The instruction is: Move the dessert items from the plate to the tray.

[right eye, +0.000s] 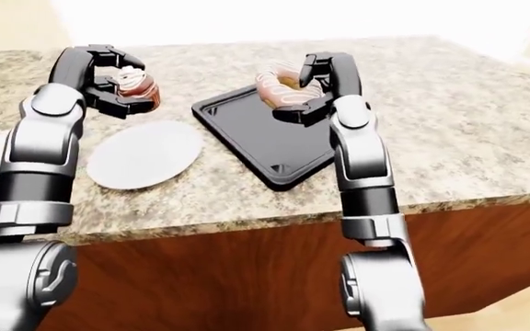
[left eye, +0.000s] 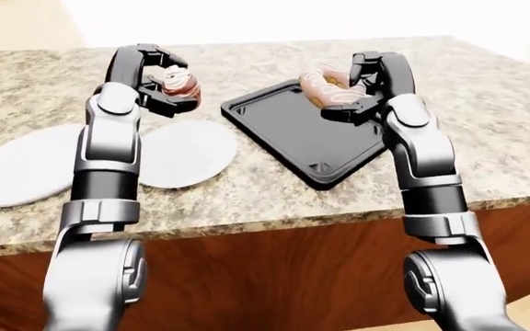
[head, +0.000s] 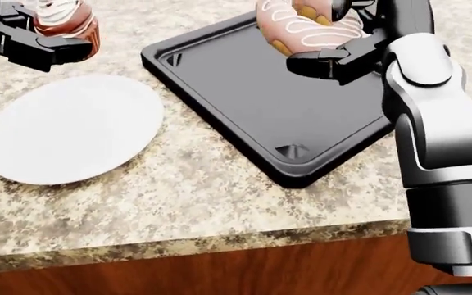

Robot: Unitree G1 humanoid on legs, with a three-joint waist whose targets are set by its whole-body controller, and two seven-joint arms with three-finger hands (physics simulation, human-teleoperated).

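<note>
My left hand (head: 43,34) is shut on a reddish-pink cupcake with white icing (head: 65,17) and holds it in the air above the top edge of the white plate (head: 72,132), which carries nothing. My right hand (head: 342,46) is shut on a pink-iced donut with white stripes (head: 301,26) and holds it above the upper right part of the black tray (head: 261,104). The tray carries nothing.
A second white plate (left eye: 17,172) lies at the left of the granite counter (head: 187,203) in the left-eye view. The counter's near edge runs over a brown wooden cabinet front (left eye: 274,276).
</note>
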